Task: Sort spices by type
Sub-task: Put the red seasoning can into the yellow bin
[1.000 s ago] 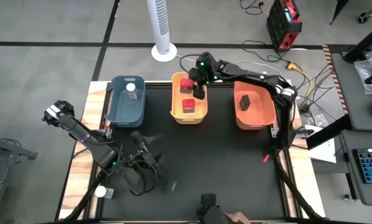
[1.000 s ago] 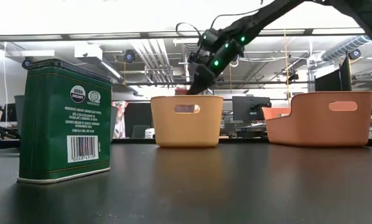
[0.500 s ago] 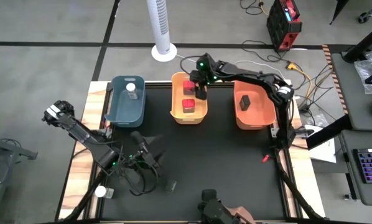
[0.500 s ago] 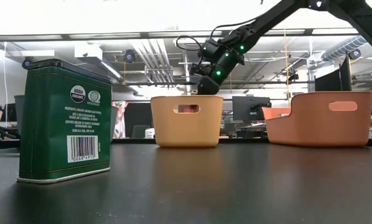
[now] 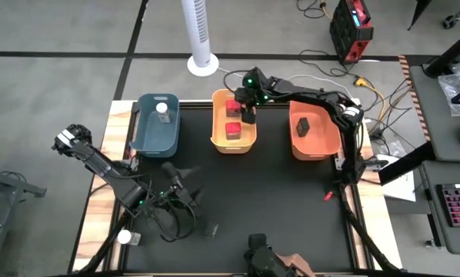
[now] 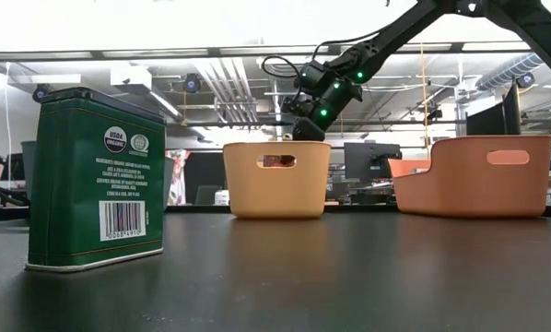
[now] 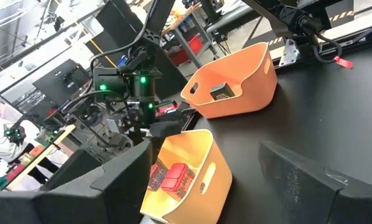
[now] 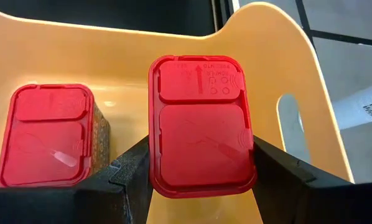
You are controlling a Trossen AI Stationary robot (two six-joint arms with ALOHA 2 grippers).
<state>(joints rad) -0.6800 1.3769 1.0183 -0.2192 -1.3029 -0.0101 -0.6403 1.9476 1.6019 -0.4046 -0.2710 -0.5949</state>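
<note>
My right gripper (image 5: 247, 112) (image 8: 201, 186) reaches into the far end of the yellow bin (image 5: 249, 142). It is closed, with one finger on each side of a red-lidded jar (image 8: 201, 130) (image 5: 231, 105) that it holds upright in the bin. A second red-lidded jar (image 8: 49, 134) (image 5: 233, 129) stands beside it. A white-lidded jar (image 5: 162, 110) is in the blue bin (image 5: 149, 135), and a dark jar (image 5: 304, 125) (image 7: 221, 92) is in the orange bin (image 5: 322, 146). A green tin (image 6: 96, 180) stands on the mat near the low camera. Another white-lidded jar (image 5: 124, 237) lies at the table's near left edge. My left gripper (image 5: 185, 185) (image 7: 204, 155) waits open over the near left of the mat.
The three bins stand in a row along the far edge of the black mat (image 5: 276, 200). Cables (image 5: 172, 219) lie around the left arm. A small red item (image 5: 328, 196) lies near the right arm's base. The mat's middle holds nothing else.
My right gripper has come down toward the yellow bin's rim. The red-lidded jar came down with it, and red now shows through the bin's handle hole in the low view.
</note>
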